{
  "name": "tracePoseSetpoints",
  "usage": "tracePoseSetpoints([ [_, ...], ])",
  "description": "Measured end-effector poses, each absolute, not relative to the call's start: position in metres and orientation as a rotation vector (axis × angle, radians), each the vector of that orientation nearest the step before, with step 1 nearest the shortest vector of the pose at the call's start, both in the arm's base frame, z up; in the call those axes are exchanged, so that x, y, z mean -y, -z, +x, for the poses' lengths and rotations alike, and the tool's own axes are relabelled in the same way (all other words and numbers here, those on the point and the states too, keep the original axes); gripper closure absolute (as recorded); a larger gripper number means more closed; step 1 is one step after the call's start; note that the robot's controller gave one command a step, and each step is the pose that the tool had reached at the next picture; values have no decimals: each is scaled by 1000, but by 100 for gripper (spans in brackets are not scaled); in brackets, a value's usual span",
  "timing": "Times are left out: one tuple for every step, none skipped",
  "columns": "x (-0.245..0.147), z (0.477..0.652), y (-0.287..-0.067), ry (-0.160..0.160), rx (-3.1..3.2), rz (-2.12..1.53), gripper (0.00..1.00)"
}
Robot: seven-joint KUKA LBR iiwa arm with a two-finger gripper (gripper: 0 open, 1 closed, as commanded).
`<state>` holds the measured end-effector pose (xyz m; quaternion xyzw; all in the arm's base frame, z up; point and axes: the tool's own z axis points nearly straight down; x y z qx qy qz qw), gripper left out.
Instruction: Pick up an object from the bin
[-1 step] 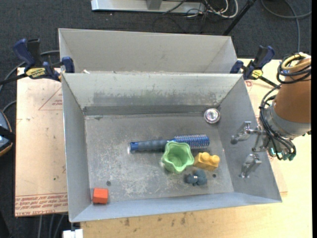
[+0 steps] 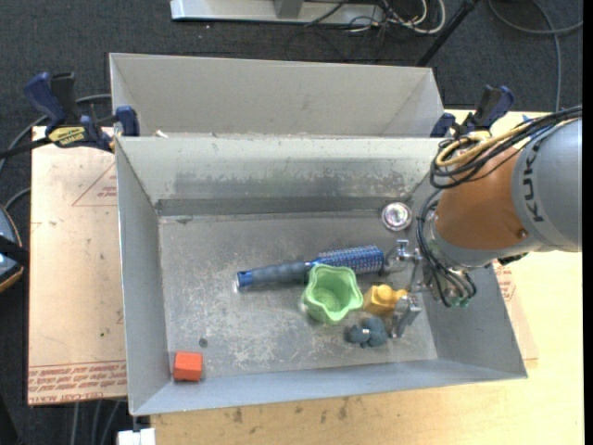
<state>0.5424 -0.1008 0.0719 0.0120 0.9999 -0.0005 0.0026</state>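
My gripper (image 2: 404, 290) reaches in from the right and stands low over the right middle of the bin floor. A small yellow toy (image 2: 381, 297) lies right at its fingers, touching or nearly so. Just below it rests a small grey-blue lump (image 2: 367, 335). To the left sits a green flower-shaped cup (image 2: 331, 292), upright. Behind the cup lies a blue hairbrush (image 2: 310, 267), bristled head toward the gripper, handle pointing left.
An orange cube (image 2: 188, 366) sits in the front left corner. A small round silver thing (image 2: 396, 215) lies by the back wall above the gripper. The arm's orange cover and cables hang over the bin's right side.
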Motion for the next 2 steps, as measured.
tracePoseSetpoints([
  [101,544,-76,3,-3129,38,100],
  [97,537,-259,3,-3092,-499,100],
])
